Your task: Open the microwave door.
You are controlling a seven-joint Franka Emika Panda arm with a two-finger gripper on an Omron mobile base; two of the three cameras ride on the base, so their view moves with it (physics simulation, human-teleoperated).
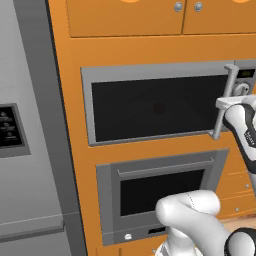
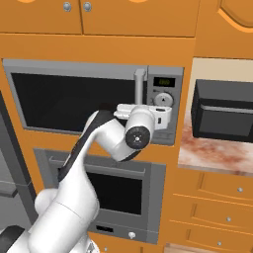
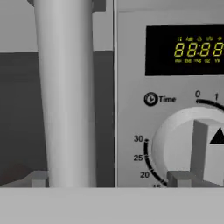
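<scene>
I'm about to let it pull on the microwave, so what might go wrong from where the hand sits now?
1. In the hand view, the right fingertip lies over the timer knob, not beside the handle. Closing may turn the knob or miss the bar.
2. The hand sits at the seam between the microwave door and the control panel, so a pull might slip off.
3. The door looks fully shut; pulling with a poor hold likely leaves it so.

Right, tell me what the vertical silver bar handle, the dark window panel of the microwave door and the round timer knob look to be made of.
Vertical silver bar handle: seems brushed or satin metal, with a soft lengthwise sheen and no sharp reflections. Dark window panel of the microwave door: looks like tinted glass, flat and near black in a grey frame. Round timer knob: probably matt light-grey plastic, evenly shaded; it could be painted metal.
</scene>
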